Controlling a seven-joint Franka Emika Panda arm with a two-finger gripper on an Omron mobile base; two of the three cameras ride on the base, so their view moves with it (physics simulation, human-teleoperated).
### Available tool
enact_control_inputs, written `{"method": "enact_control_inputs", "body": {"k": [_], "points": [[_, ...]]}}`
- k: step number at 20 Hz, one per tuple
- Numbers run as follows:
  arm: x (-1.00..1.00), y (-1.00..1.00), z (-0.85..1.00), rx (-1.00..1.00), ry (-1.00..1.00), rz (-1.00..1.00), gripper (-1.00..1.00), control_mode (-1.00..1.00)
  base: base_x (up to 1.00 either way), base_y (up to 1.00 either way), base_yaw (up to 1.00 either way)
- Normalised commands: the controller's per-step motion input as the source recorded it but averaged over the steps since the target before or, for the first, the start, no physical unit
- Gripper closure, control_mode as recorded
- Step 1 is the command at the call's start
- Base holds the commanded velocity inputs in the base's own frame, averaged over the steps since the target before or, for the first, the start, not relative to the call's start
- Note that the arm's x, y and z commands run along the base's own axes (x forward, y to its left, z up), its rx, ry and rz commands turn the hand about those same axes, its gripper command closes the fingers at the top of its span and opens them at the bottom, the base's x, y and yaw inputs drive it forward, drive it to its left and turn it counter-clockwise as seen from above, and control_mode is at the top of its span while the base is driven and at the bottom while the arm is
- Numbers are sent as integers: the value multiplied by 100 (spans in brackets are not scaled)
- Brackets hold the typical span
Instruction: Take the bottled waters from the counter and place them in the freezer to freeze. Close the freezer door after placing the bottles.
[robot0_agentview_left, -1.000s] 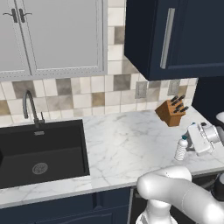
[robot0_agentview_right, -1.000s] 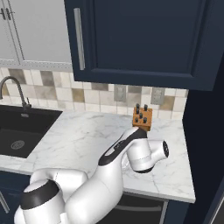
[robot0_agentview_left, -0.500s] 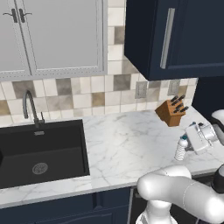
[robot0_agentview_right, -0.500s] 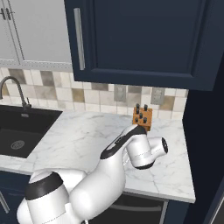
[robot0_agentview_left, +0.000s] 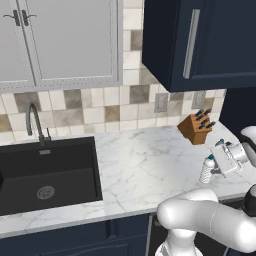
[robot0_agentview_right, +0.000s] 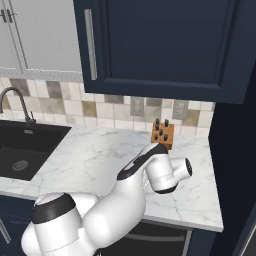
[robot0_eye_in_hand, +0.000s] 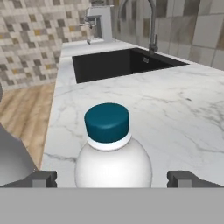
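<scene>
One bottled water (robot0_agentview_left: 207, 171), a ribbed whitish bottle with a blue cap, stands upright on the white marble counter (robot0_agentview_left: 145, 165) near its right front corner. My gripper (robot0_agentview_left: 214, 166) reaches it from the right at body height. In the hand view the bottle (robot0_eye_in_hand: 112, 148) fills the middle, and my gripper (robot0_eye_in_hand: 113, 179) is open with one fingertip on each side and a gap to the bottle on both sides. The freezer and its door are out of view.
A wooden knife block (robot0_agentview_left: 196, 127) stands behind the bottle against the tiled wall, also seen from the right (robot0_agentview_right: 162, 134). The black sink (robot0_agentview_left: 45, 175) with its faucet (robot0_agentview_left: 34, 122) takes the counter's left part. Navy wall cabinets (robot0_agentview_right: 160, 45) hang overhead.
The hand has crept slightly lower and closer around the bottle. The bottle has not moved.
</scene>
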Motion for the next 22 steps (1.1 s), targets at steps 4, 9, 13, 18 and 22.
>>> {"method": "enact_control_inputs", "body": {"k": [4,9,13,18,22], "points": [[0,0,0,0,0,0,-100,-100,0,0,0],[0,3,-2,0,0,0,-100,-100,0,0,0],[0,12,-3,0,0,0,100,-100,0,0,0],[0,8,0,0,0,0,100,-100,0,0,0],[0,0,0,0,0,0,100,-100,0,0,0]]}}
